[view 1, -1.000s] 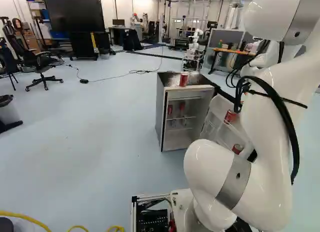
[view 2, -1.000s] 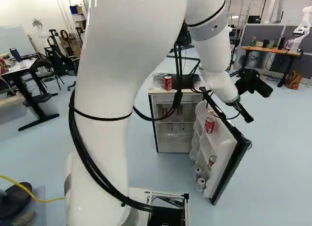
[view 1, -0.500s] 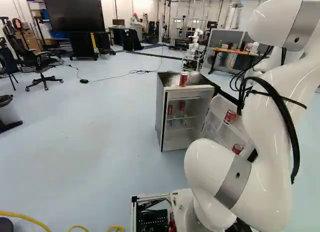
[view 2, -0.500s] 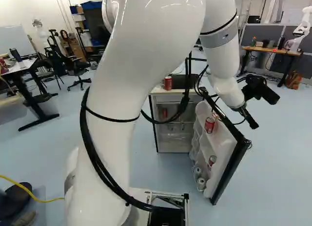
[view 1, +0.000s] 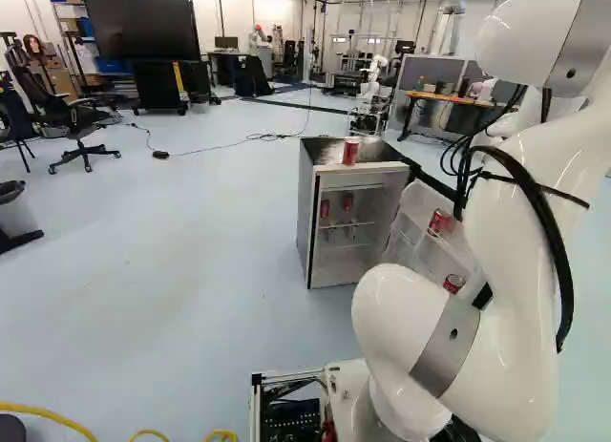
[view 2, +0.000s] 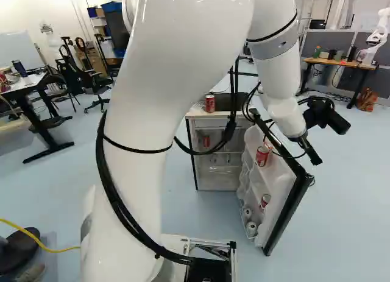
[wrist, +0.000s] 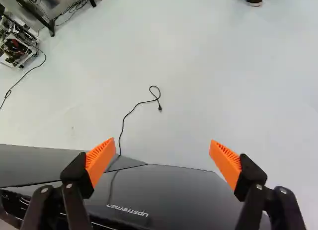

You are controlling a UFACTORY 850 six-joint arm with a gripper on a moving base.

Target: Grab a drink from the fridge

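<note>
Gripper (wrist: 162,142): jaws spread, nothing between them; slants downward by the outer side of the door (view 2: 284,203). Arm (view 2: 143,117): arched high, far end reaching over the door. Drinks: upper can (view 2: 262,155) and lower can (view 2: 265,200) in the door racks; top can (view 2: 209,103) on the fridge (view 1: 310,222). Status: door open; reach, grasp and removal apparently outstanding.
</note>
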